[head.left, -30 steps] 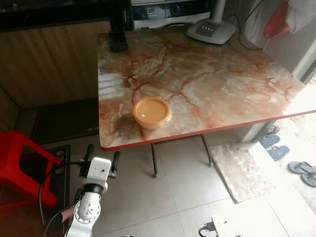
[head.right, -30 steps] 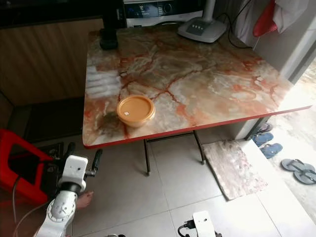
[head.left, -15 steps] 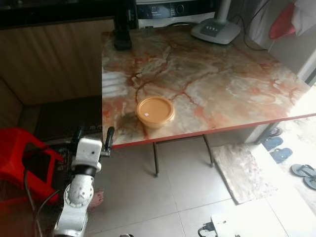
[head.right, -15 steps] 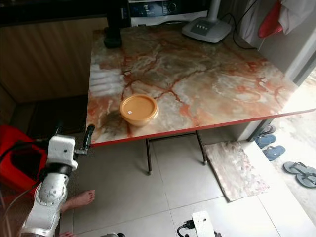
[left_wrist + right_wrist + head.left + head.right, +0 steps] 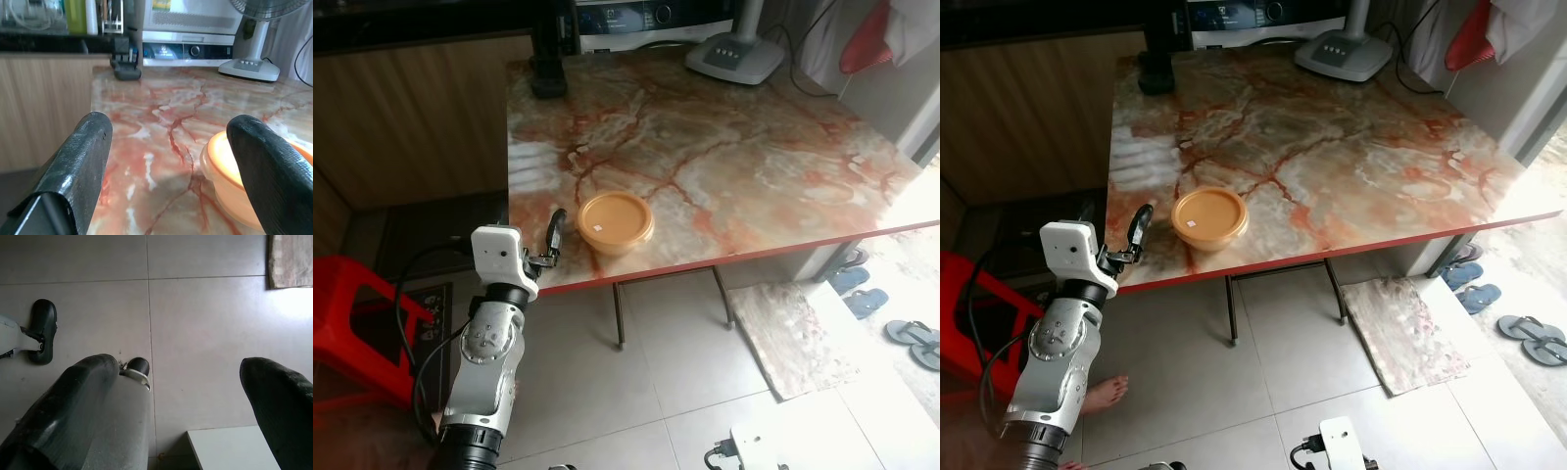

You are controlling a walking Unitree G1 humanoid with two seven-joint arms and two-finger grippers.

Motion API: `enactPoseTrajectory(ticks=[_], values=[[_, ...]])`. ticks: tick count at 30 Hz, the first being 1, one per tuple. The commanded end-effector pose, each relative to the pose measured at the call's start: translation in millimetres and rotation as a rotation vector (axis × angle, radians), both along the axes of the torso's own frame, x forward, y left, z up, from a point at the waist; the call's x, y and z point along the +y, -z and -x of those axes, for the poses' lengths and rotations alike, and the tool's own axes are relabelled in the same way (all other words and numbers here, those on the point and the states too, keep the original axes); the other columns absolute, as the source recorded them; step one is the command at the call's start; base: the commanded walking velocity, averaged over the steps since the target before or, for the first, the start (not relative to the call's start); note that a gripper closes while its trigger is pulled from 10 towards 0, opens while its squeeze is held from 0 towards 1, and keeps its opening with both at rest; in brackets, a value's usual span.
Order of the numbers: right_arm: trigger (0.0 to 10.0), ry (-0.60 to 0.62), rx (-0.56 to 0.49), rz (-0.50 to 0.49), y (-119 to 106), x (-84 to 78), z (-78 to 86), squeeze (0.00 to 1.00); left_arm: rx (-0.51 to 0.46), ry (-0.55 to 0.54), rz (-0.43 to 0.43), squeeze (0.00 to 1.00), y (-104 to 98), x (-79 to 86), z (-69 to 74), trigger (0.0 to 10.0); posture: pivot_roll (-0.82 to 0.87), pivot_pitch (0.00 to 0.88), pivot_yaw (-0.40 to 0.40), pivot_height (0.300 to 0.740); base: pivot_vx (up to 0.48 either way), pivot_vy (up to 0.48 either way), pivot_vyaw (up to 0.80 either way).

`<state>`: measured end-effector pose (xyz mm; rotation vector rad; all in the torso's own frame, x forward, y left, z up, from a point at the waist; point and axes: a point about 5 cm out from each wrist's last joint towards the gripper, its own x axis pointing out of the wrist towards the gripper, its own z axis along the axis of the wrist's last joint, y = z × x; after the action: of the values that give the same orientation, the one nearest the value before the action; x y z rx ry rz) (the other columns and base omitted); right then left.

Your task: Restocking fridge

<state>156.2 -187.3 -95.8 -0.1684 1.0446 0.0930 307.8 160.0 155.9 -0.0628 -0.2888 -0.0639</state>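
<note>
A round orange lidded container [image 5: 614,221] sits on the marble table [image 5: 724,157], close to its front-left corner. My left gripper [image 5: 1115,210] is raised to table height at that corner, just left of the container, and stands open with nothing between its fingers. In the left wrist view the container [image 5: 220,156] lies beside one black finger [image 5: 264,171], far to the right of the gap's middle. My right gripper [image 5: 178,364] hangs low over the tiled floor, open and empty.
A fan base [image 5: 734,59], a black object [image 5: 548,78] and an appliance [image 5: 626,20] stand at the table's far edge. A red stool [image 5: 352,313] is at the left. A stone mat [image 5: 793,333] and slippers [image 5: 911,338] lie right. A person's bare foot [image 5: 1107,392] rests nearby.
My left arm has risen from below the table's edge to the tabletop's front-left corner, closer to the container. The view has shifted a little; the container has not moved.
</note>
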Motion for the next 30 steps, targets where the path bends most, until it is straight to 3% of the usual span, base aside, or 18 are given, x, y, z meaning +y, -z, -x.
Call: enactPoseTrajectory(ticks=[1, 14, 30], values=[[10.0, 0.004, 0.01, 0.006, 1.4, -2.9, 4.6, 0.0, 0.004, 0.015, 0.007, 0.0, -5.2, 2.6, -0.5, 10.0, 0.14, 0.068, -0.016, 0.74, 0.0, 0.0, 0.0], [10.0, 0.006, 0.018, 0.008, 2.7, -7.7, 10.4, 0.0, 0.028, 0.039, 0.036, 0.0, -8.6, 1.9, -2.1, 10.0, 0.14, 0.068, -0.016, 0.74, 0.256, 0.0, 0.0], [10.0, -0.009, 0.013, -0.003, 2.4, 4.8, 4.6, 0.0, 0.054, 0.094, 0.026, 0.0, -9.4, -3.7, -2.9, 10.0, 0.14, 0.085, -0.015, 0.74, 0.306, 0.0, 0.0]])
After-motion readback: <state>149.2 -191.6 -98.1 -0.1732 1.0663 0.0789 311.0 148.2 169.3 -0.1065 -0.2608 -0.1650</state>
